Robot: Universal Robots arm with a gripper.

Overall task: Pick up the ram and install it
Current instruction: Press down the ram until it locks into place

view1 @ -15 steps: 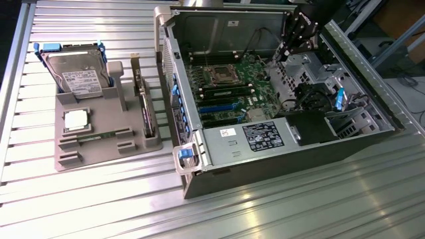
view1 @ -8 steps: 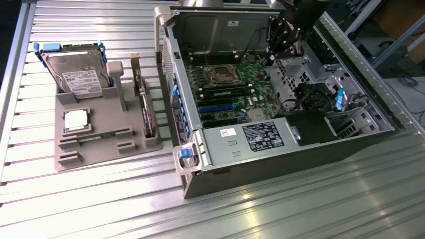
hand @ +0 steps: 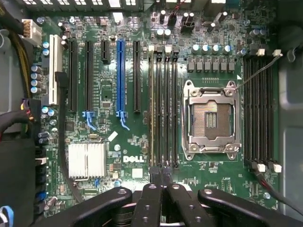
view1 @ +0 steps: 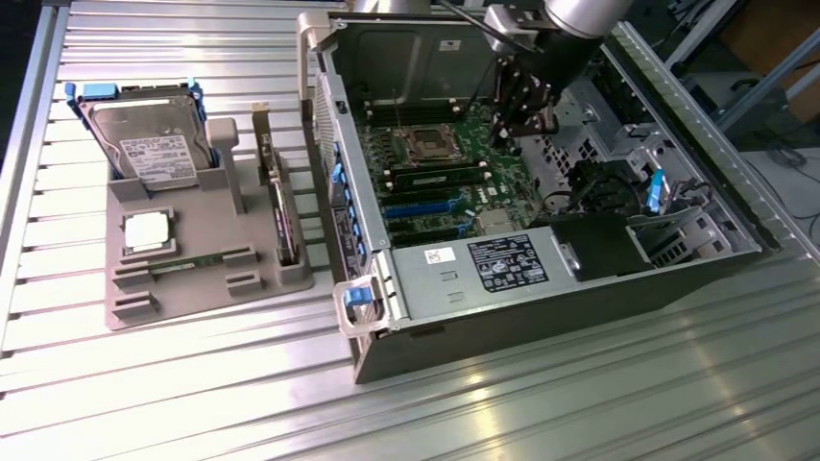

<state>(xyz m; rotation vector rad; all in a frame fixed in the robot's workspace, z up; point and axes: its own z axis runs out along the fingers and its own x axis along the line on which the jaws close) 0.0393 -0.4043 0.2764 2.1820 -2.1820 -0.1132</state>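
- Hanging inside the open computer case, the gripper is reaching down over the motherboard, towards the exterior view's right of the processor socket.
- In the wrist view the gripper is showing its two dark fingertips pressed together, with only a sliver between them. They are sitting over one end of the long black memory slots, beside the open socket.
- A second ram is lying flat as a thin green strip in a groove of the grey tray. The ram being installed is inside the case, standing in a memory slot with one end near the gripper.
- The tray is also carrying a hard drive standing at its far end, a square silver processor chip just behind the second ram, and a dark expansion card standing on edge along the side nearest the case.
- Tray and case are both resting on the ribbed metal table.
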